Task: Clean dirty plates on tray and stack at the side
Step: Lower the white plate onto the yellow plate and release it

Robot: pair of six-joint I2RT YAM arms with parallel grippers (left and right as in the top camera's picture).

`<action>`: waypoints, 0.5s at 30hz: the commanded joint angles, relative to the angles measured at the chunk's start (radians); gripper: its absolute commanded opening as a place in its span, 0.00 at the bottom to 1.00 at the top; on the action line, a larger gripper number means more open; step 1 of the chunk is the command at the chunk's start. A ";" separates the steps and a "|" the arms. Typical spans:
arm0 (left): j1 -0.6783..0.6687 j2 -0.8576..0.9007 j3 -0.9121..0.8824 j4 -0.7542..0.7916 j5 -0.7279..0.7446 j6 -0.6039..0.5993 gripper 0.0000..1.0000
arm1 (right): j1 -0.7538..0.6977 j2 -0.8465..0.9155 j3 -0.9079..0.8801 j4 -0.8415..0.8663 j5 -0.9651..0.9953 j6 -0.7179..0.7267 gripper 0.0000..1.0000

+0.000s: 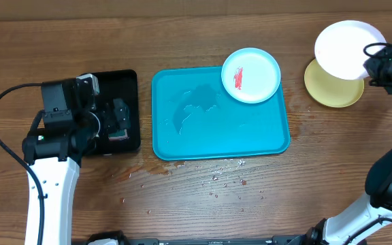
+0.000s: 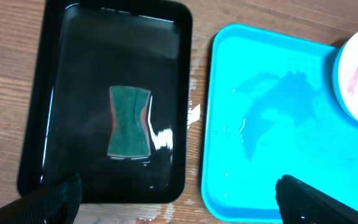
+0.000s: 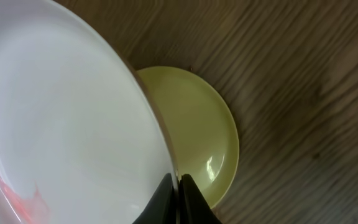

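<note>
The right gripper (image 1: pixel 371 65) is pinched on the rim of the white plate (image 1: pixel 346 46). In the right wrist view its two dark fingers (image 3: pixel 166 202) close on the plate's edge with only the rim between them. The plate hangs tilted over the yellow-green plate (image 1: pixel 333 90), which lies flat on the table (image 1: pixel 203 204), well right of the turquoise tray (image 1: pixel 182 136). I cannot tell whether the white plate touches the one below. A faint red smear shows low on the white plate's face in the wrist view.

Another white plate (image 1: pixel 250 75) sits on the tray's far right corner, its rim overhanging the tray's edge a little, with a red smear left of its middle. The rest of the tray is bare apart from a shallow pool of water near its centre.

The left gripper (image 2: pixel 178 184) hangs over the black tray (image 1: pixel 129 82) at the left, with its fingers spread wide and holding nothing. A green sponge (image 2: pixel 129 121) with reddish sides lies flat in the black tray, between the fingers but apart from them. Water drops (image 1: pixel 226 178) dot the table just near of the turquoise tray.
</note>
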 commanded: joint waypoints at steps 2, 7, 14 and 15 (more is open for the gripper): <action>-0.018 0.002 -0.004 0.020 0.014 0.018 1.00 | 0.010 -0.037 -0.067 0.088 0.008 -0.019 0.04; -0.020 0.002 -0.004 0.020 0.013 0.019 1.00 | 0.010 -0.035 -0.125 0.200 0.008 -0.019 0.04; -0.020 0.002 -0.004 0.023 0.010 0.019 1.00 | 0.010 0.045 -0.130 0.204 0.008 0.020 0.04; -0.020 0.002 -0.004 0.023 0.010 0.019 1.00 | 0.010 0.051 -0.130 0.203 0.008 0.027 0.04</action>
